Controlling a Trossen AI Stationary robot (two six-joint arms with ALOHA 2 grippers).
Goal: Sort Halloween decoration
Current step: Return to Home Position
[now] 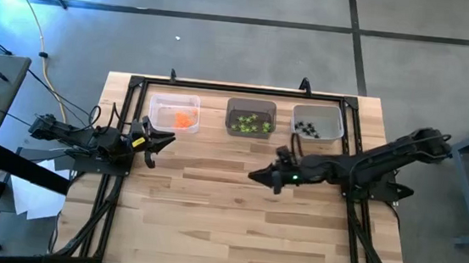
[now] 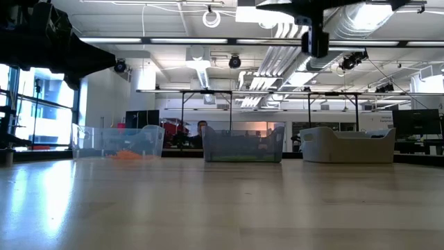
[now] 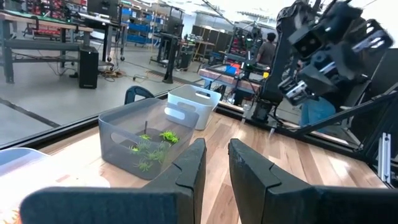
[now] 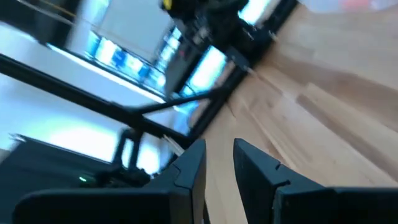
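Observation:
Three small bins stand in a row at the table's far side. The left bin [image 1: 160,101] holds orange trinkets [image 1: 185,120], the middle bin [image 1: 252,104] lime-green ones [image 1: 250,125] [image 3: 152,149], the right bin [image 1: 330,114] black spiders [image 1: 305,127]. My right gripper [image 1: 252,176] [image 4: 219,155] hovers above the bare table in front of the middle bin, pointing toward the table's left; its fingers stand a narrow gap apart with nothing between them. My left gripper [image 1: 170,141] [image 3: 217,155] waits at the table's left edge, level, pointing right, also narrowly open and empty.
A black frame [image 1: 136,85] runs round the table's edges and carries both arms' bases. The wooden tabletop [image 1: 226,224] stretches from the bins to the near edge. The room behind holds tables and racks, and a person [image 3: 268,46] stands far back.

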